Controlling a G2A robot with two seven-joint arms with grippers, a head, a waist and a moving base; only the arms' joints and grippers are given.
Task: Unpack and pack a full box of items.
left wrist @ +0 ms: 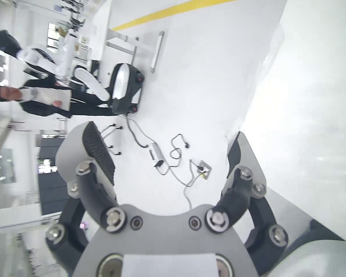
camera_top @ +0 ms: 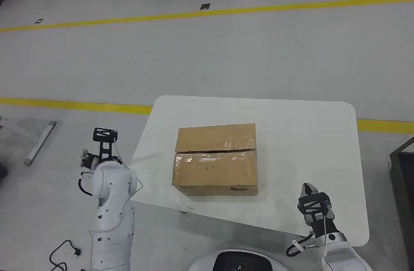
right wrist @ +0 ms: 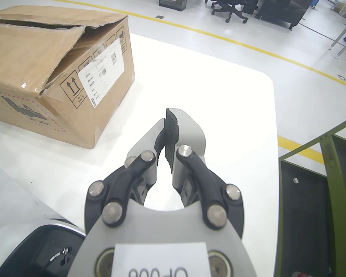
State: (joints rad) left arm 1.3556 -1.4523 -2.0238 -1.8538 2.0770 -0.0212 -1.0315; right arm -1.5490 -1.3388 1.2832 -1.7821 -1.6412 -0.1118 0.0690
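left gripper (left wrist: 162, 134) spread, off table (camera_top: 308, 135) | right gripper (right wrist: 168, 122) closed, near box (right wrist: 46, 67)

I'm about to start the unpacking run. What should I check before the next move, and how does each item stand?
1. Box stands flat on the table: ok.
2. Flaps open enough to reach inside: not ok, only a narrow gap.
3. Left gripper open and empty: ok.
4. Right gripper open for grasping: not ok, shut.
5. What the box holds: cannot tell.

Glossy white arms (camera_top: 113, 203), grey-plated right pincer (right wrist: 168, 120), silver screws (right wrist: 216, 214), black linkages (right wrist: 202, 174), ribbed black pads (right wrist: 171, 134), white label (right wrist: 160, 259).
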